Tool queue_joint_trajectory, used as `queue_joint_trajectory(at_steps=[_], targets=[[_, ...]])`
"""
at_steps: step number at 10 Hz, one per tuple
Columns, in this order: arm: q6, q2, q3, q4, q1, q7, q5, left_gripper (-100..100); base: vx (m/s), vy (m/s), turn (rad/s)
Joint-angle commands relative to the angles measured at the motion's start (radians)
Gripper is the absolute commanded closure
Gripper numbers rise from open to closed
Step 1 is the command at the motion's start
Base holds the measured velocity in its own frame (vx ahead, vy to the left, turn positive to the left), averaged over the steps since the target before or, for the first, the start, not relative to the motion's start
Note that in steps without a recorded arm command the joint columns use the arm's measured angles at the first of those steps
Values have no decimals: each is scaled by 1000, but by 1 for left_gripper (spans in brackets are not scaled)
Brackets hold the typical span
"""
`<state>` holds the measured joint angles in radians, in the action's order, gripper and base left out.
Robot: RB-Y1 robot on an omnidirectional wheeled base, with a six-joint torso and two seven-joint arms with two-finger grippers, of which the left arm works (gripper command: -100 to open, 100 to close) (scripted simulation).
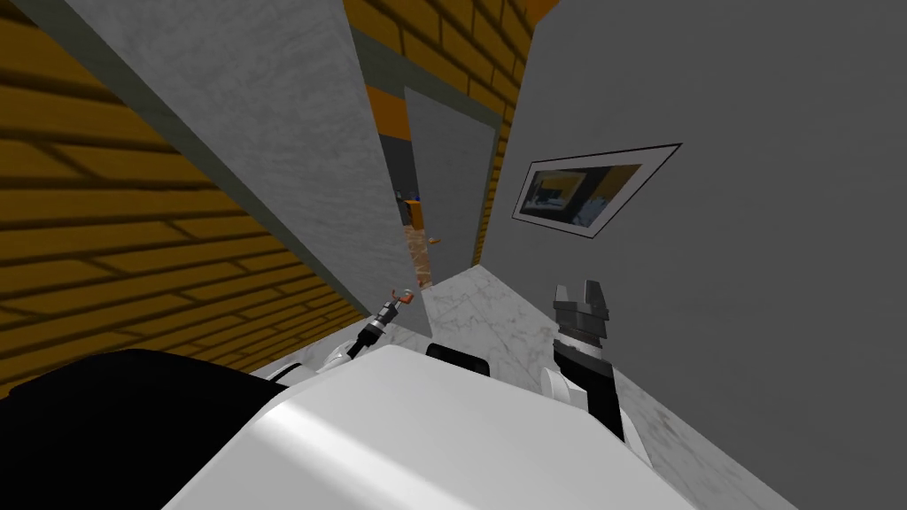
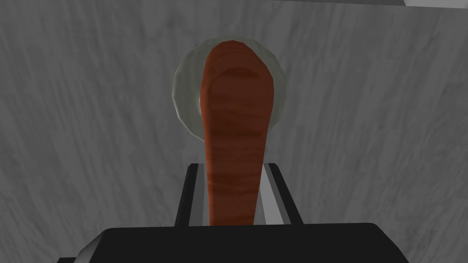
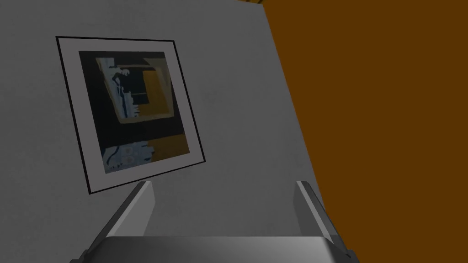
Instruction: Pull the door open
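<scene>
The robot stands in a narrow hallway with a pale marbled floor (image 1: 496, 310). A yellow brick wall (image 1: 133, 248) runs down its left side. On its right is a plain grey wall (image 1: 753, 292) hung with a framed picture (image 1: 580, 190). The door (image 1: 292, 133) is a big grey slab with a faint grain, and it angles out from the brick side, ajar. Past its edge there's a sliver of further room.

The handle (image 2: 235, 118) is a reddish-brown lever on a pale round rosette (image 2: 185, 96), set low near the door's free edge. The left gripper (image 2: 234, 166) is right on it, both thin fingers pressed against the lever's sides in a firm clamp. The right gripper (image 1: 577, 288) is held up off to the side over the floor, well apart from the door, its fingers spread wide with nothing between them.
</scene>
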<state>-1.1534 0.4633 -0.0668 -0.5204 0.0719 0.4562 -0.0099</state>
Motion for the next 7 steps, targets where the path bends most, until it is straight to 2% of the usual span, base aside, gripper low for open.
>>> queue_joint_trajectory(at_steps=[1,2,3,4,6,7], targets=[[-29,-1,-3,15,7,4,-1,100,-104,52,-156],[-53,6,0,25,21,9,3,100,-140,63,-274],[-53,6,0,25,21,9,3,100,-102,50,-92],[-83,16,5,38,39,15,8,100,-136,57,-224],[-111,24,9,50,55,21,12,100,-198,77,-208],[-99,23,10,40,51,18,12,100,-82,20,-20]])
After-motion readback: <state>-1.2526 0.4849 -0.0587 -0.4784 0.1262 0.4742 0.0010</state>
